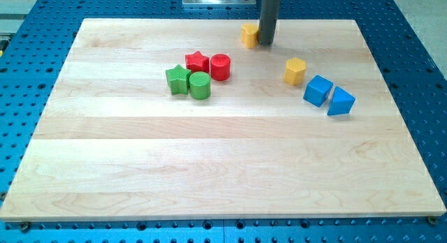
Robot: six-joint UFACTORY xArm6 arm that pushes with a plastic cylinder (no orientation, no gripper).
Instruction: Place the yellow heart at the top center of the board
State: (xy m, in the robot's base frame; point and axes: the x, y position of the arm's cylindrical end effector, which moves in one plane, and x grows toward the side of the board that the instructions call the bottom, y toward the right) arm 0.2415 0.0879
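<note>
Wooden board (223, 173): lies on a blue perforated table (412, 33); its portion toward the view's bottom carries no blocks. At mid-depth on the view's right, a blue cube (318, 90) and a blue triangular block (341, 101) sit side by side, touching or nearly so. A yellow hexagonal block (295, 71) lies just above and left of them. Left of centre, four blocks cluster: green star (178, 79), green cylinder (200, 85), red star (198, 61), red cylinder (220, 66). At the top centre, the rod descends vertically. My tip (267, 42) carries nothing and rests against the right side of the yellow heart (249, 35), near the top edge.
</note>
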